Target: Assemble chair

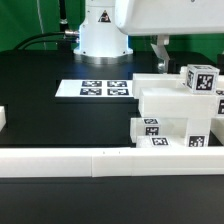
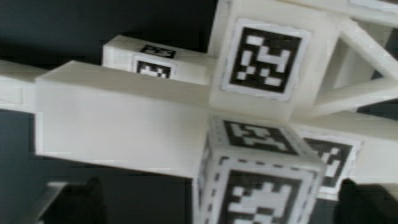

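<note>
The chair's white plastic pieces [image 1: 172, 112] stand joined in a block at the exterior view's right, with tags on their faces. A short square post [image 1: 201, 78] with a tag rises at the top right of the block. My gripper [image 1: 160, 56] hangs just above the block's back edge, with its fingers on either side of that post. In the wrist view a tagged post [image 2: 260, 172] shows close up between my dark fingertips [image 2: 61, 202]. The gripper [image 2: 217, 208] is open and neither finger touches the post. A flat slab [image 2: 125, 110] and slanted frame bars [image 2: 365, 85] lie beyond the post.
The marker board [image 1: 95, 88] lies flat on the black table in front of the robot base [image 1: 100, 35]. A long low white rail [image 1: 100, 161] runs along the near edge. A small white piece [image 1: 3, 118] shows at the exterior view's left edge.
</note>
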`<state>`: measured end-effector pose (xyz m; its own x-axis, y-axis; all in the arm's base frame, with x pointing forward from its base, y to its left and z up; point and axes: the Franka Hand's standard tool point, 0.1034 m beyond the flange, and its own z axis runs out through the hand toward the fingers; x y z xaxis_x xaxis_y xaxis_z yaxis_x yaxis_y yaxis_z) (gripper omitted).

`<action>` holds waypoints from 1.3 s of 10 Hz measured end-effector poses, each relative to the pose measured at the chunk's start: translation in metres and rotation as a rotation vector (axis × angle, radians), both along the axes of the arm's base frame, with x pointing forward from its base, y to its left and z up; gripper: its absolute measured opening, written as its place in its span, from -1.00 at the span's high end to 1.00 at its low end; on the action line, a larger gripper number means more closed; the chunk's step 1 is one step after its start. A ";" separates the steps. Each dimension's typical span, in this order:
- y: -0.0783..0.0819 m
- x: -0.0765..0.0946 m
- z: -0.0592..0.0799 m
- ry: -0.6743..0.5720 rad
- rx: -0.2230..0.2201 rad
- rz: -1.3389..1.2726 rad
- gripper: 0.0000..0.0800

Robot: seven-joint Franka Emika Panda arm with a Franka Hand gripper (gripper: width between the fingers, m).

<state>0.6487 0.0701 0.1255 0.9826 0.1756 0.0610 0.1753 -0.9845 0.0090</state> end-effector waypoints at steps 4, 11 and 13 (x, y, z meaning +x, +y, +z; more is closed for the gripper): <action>0.001 0.001 -0.004 -0.012 0.001 -0.032 0.30; 0.001 -0.001 -0.004 -0.033 0.029 -0.358 0.30; 0.002 -0.002 -0.004 -0.057 0.060 -0.636 0.30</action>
<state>0.6464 0.0724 0.1212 0.8887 -0.4456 0.1081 -0.4419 -0.8952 -0.0575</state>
